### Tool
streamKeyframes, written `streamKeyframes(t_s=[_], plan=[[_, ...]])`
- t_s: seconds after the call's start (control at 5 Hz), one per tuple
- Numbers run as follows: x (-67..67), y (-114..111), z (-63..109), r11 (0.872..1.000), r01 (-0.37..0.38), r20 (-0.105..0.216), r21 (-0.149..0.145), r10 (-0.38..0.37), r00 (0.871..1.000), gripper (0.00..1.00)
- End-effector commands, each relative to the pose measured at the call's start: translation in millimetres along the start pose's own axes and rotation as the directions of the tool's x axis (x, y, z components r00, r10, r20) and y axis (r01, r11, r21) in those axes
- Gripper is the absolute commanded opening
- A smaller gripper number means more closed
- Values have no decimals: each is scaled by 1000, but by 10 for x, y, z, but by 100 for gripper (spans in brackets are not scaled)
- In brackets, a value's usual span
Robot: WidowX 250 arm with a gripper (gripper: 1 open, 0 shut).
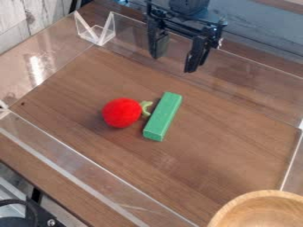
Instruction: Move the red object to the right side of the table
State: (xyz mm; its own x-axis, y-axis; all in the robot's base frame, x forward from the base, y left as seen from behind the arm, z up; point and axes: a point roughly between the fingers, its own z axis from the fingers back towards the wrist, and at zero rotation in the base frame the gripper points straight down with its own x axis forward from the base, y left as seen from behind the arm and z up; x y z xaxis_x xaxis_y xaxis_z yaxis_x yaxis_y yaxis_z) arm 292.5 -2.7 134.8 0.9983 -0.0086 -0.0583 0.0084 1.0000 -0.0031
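The red object, a small round toy fruit with a pale stem, rests on the dark wood table left of centre. Its stem side touches a long green block lying at a slant just to its right. My gripper hangs over the far part of the table, pointing down, well behind the red object and apart from it. Its two dark fingers stand open with nothing between them.
Low clear acrylic walls edge the table. A clear angled stand sits at the far left corner. The rim of a light wooden bowl shows at the near right corner, outside the wall.
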Motion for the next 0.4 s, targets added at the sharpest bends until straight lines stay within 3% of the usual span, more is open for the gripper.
streamKeyframes(t_s=[0.0, 0.2], plan=[[2, 53, -111, 999, -39, -19, -1, 39, 999, 100], [-131, 275, -235, 995, -105, -10, 4, 105, 994, 100]])
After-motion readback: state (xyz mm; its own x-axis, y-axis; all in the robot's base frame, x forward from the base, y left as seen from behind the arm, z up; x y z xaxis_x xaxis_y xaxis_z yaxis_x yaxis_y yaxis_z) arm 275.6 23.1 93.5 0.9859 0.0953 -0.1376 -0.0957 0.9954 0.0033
